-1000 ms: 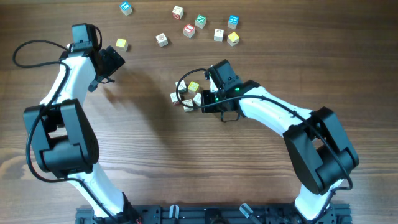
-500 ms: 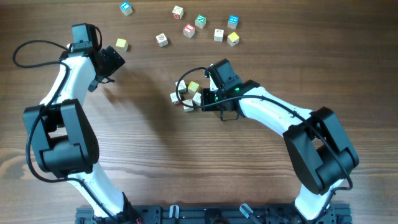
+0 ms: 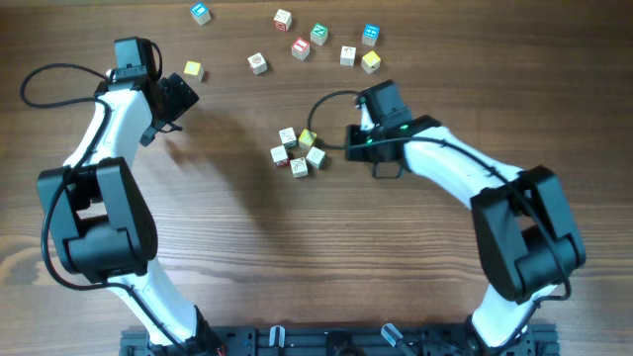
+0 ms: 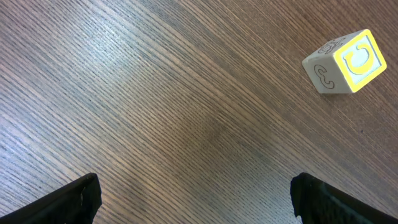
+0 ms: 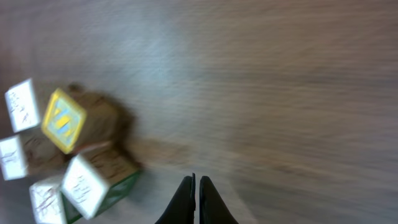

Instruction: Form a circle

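**Overhead:** The circle (image 3: 299,151) is 5 small cubes in a tight ring. It lies just off the tips of the right gripper (image 3: 352,138) and is not touching them. That gripper's jaws are pressed together on nothing. The left gripper (image 3: 180,99) is well apart from the ring, spread wide and empty, with a stray cube (image 3: 193,70) just ahead of it. The loose cubes (image 3: 301,47) lie scattered beyond the right gripper, clear of the ring.

**Left wrist:** Only bare table (image 4: 155,93) shows between the 2 wide-set fingers. The stray cube sits ahead, toward the right finger's side, untouched.

**Right wrist:** The view is blurred. The fingers (image 5: 185,199) meet with nothing between them. The ring lies ahead and to their left, a white-faced cube (image 5: 62,121) nearest the front.

**Handling:** The cubes look like light, hard wood that would slide on the smooth table at a nudge and tip if pushed high. The ring is loose pieces, so it cannot be lifted whole. Take 1 cube across 2 opposite flat faces, or push low on an outer face with closed tips. The cubes sit so close that a push on 1 would likely shift the others.
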You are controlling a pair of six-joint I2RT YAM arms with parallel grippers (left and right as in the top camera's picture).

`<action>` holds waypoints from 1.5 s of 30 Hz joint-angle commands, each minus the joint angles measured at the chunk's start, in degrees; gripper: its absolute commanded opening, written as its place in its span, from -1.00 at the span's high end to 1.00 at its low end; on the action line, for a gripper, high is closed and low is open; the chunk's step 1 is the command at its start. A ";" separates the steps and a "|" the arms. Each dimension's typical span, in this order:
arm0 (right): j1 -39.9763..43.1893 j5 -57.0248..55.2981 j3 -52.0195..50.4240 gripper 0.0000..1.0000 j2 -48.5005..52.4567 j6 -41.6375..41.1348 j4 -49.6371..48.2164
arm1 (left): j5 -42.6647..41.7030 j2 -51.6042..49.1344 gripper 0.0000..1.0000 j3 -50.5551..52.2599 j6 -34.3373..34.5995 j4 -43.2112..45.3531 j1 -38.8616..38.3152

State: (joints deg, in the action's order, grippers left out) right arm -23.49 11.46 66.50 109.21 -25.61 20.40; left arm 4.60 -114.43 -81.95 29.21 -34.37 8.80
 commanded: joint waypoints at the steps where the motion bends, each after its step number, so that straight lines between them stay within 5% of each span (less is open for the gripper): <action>1: 5.16 -4.83 1.20 0.81 -1.97 5.14 1.36 | -0.07 0.94 -1.00 -0.61 -0.44 0.04 0.07; 7: 15.80 -11.67 1.20 0.69 -1.95 9.22 1.81 | -0.07 0.94 -1.00 -0.61 -0.44 0.04 0.07; 9: 18.14 -11.63 1.09 -0.59 -1.95 9.07 3.34 | -0.07 0.94 -1.00 -0.61 -0.44 0.04 0.07; 10: 18.60 -11.63 1.09 -1.00 -1.95 9.03 4.22 | -0.07 0.94 -1.00 -0.61 -0.44 0.04 0.07; 16: 18.84 -11.63 1.09 -0.99 -1.95 8.94 3.72 | -0.07 0.94 -1.00 -0.61 -0.42 6.49 0.07; 21: 18.84 -11.63 1.09 -0.99 -1.95 8.92 3.63 | -16.22 0.96 -0.93 -0.57 -0.44 -5.70 -0.07; 22: 18.84 -11.63 1.09 -1.00 -1.95 8.94 3.63 | -17.77 0.96 -0.66 -0.57 -0.44 -7.82 -0.07; 24: 18.84 -11.63 1.09 -0.99 -1.95 8.94 3.63 | -20.24 0.96 -0.56 -0.57 -0.44 -14.93 -0.66; 25: 18.84 -11.63 1.09 -1.00 -1.95 8.94 3.63 | -20.20 0.96 -0.30 -0.55 -0.48 -17.07 -1.22; 27: 18.84 -11.63 1.09 -0.99 -1.95 8.94 3.63 | -20.22 0.96 0.79 -0.28 -0.46 -20.02 -2.80; 28: 18.84 -11.63 1.09 -0.99 -1.95 8.94 3.63 | -20.22 0.96 0.92 -0.09 -0.46 -20.61 -3.56; 45: 18.84 -11.63 1.09 -1.00 -1.95 8.94 3.63 | -10.71 0.96 0.92 0.37 4.72 -20.59 -23.06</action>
State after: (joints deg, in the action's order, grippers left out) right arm -4.47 0.95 66.57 109.06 -17.41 24.16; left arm -8.32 -114.43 -82.17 31.70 -55.07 -12.05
